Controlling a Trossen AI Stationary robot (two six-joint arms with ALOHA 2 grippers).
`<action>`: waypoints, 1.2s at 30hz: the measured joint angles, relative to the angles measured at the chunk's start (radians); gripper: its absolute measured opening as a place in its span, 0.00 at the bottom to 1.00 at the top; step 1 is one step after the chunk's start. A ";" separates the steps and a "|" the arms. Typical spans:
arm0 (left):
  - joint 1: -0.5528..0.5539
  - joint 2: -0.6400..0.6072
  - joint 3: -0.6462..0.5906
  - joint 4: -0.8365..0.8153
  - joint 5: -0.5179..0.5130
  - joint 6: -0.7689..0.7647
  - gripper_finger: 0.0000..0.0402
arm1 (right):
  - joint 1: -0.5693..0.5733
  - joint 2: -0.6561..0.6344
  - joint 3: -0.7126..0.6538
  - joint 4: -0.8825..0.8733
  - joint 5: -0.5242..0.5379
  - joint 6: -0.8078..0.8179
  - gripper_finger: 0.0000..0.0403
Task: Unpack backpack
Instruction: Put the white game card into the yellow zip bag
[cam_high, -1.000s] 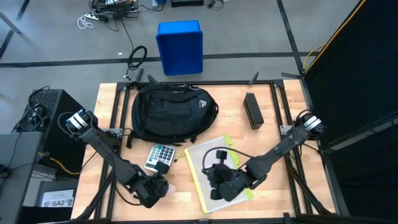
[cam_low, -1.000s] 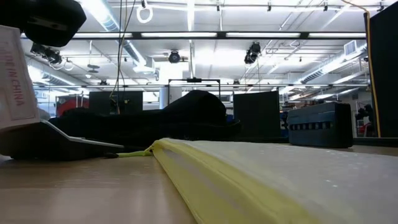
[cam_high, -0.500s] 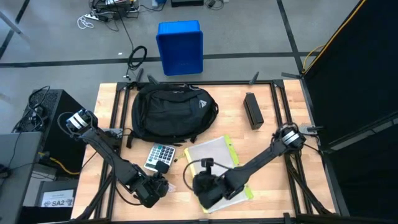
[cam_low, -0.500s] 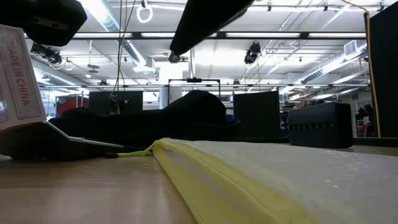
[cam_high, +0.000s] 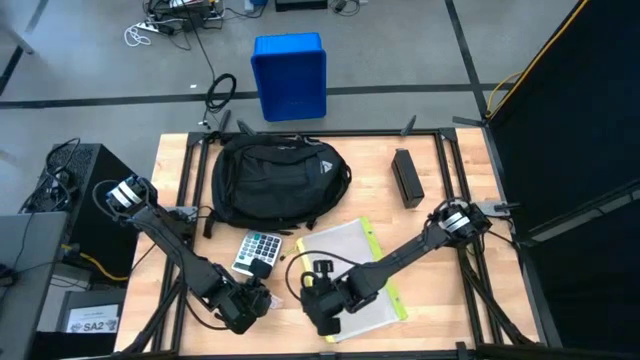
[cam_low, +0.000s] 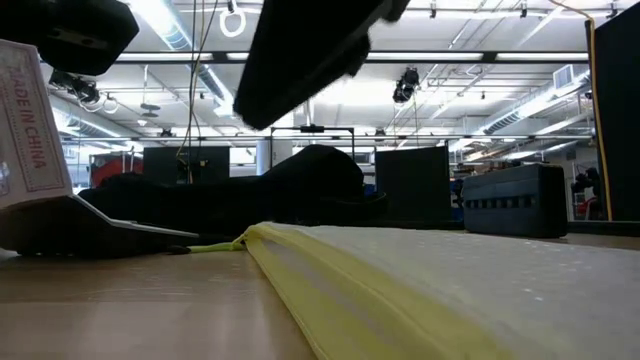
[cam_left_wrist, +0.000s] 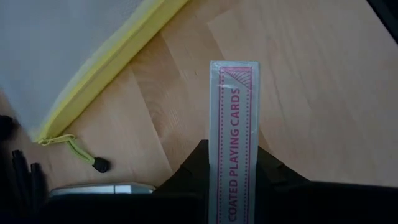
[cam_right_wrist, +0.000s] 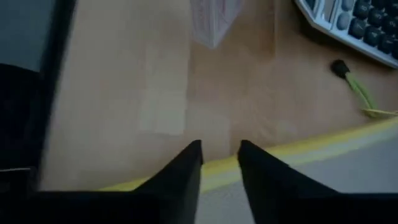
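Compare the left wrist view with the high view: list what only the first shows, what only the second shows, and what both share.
Only the left wrist view: the printed words on the playing card box clamped in the left gripper, and the black zip pull on its yellow cord.

Only the high view: the backpack at the table's far side, the blue bin on the floor beyond, the black box, and the right gripper at the pouch's near left corner.

Both: the yellow-edged zip pouch, the calculator and the wooden table.
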 joint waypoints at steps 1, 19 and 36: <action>0.000 0.000 0.000 -0.001 0.000 -0.001 0.07 | -0.005 0.009 0.000 0.016 -0.008 -0.013 0.29; 0.001 0.003 0.000 0.004 0.016 0.007 0.07 | -0.046 0.066 0.000 -0.055 0.130 0.081 0.54; 0.001 0.003 0.000 0.014 0.006 0.025 0.07 | -0.057 0.066 0.000 -0.010 0.139 0.030 0.44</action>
